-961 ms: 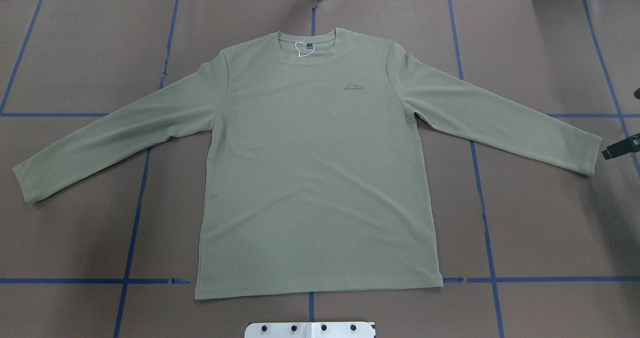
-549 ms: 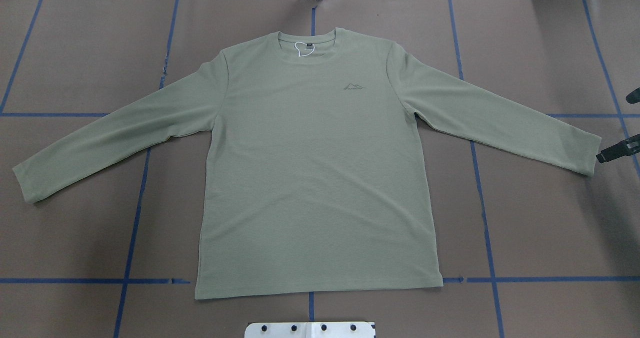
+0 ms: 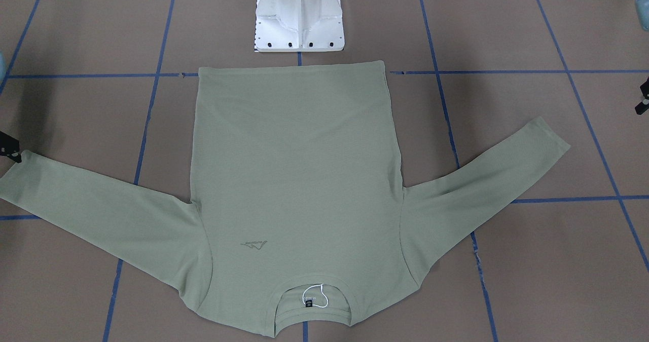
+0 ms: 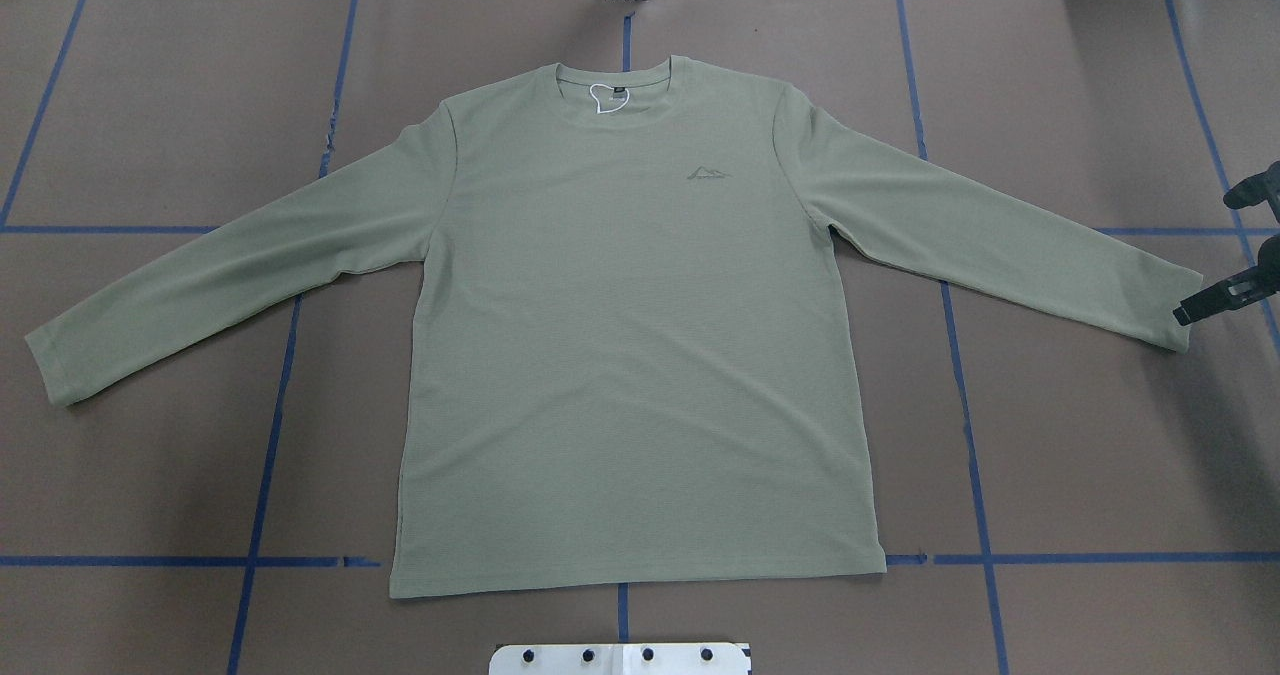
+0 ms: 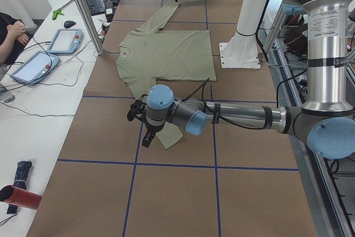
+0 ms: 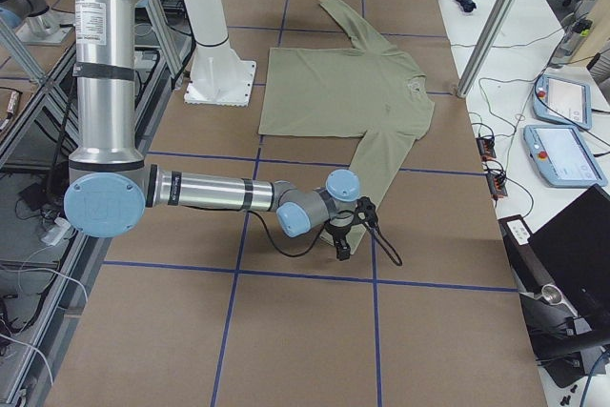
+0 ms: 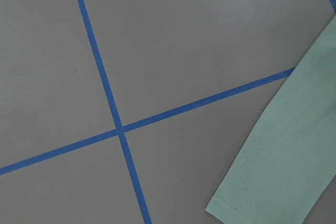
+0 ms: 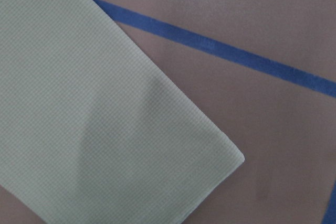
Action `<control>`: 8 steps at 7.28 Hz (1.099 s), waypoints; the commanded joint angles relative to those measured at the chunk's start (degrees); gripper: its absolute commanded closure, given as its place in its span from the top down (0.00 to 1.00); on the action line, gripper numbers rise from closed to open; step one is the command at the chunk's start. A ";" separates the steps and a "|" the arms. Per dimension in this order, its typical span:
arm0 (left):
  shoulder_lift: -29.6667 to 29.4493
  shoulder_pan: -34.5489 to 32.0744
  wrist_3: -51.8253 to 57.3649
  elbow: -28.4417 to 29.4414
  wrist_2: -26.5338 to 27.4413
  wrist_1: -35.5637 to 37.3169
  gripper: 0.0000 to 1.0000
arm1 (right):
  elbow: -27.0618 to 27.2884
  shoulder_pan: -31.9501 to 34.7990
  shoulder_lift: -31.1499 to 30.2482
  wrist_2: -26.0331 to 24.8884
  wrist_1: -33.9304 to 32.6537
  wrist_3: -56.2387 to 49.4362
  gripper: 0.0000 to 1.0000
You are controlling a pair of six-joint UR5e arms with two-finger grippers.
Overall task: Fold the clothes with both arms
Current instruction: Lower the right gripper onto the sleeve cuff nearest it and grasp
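Shirt (image 4: 640, 355) lay flat, nothing folded; right gripper (image 4: 1210, 255) sat open at its 3 o'clock cuff, left gripper (image 5: 143, 129) also open.

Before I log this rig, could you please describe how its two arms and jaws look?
Both the left arm and right arm are grey metal tubes with light-blue joint caps, printed white labels, black cables and black jaws.
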 commanded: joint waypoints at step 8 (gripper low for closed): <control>-0.45 -0.01 -0.02 0.00 0.06 0.00 1.00 | -3.50 -0.53 1.64 3.31 0.01 0.16 0.69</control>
